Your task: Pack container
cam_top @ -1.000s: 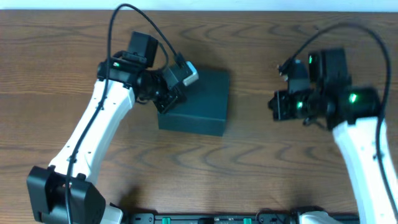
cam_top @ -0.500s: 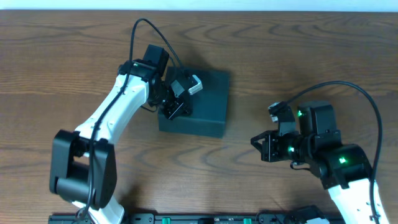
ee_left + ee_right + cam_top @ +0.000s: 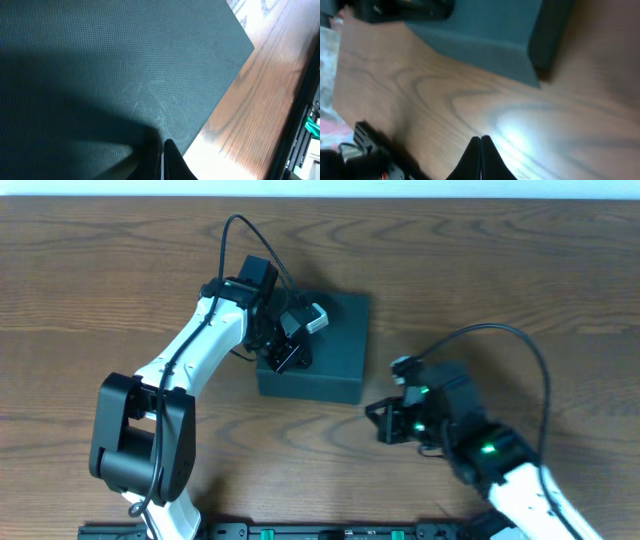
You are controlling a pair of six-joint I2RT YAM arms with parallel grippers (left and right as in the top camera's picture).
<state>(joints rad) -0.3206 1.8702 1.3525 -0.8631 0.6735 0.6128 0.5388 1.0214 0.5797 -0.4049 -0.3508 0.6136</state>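
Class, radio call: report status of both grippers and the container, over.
Left gripper shut, over container with lid down but front flap still out. Right gripper shut, empty, near its corner. Nothing blocking.

The container (image 3: 125, 65) overruns the left wrist view's edges; right wrist view is blurred.

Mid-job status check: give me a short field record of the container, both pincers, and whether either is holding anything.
container: matte black box, lid down but front flap still out, flat on the wooden table
left pincer: shut, holding nothing, over the container's top near one edge; contact not clear
right pincer: shut, holding nothing, above bare table off the container's near right corner, not touching it
items to pack: none clearly visible
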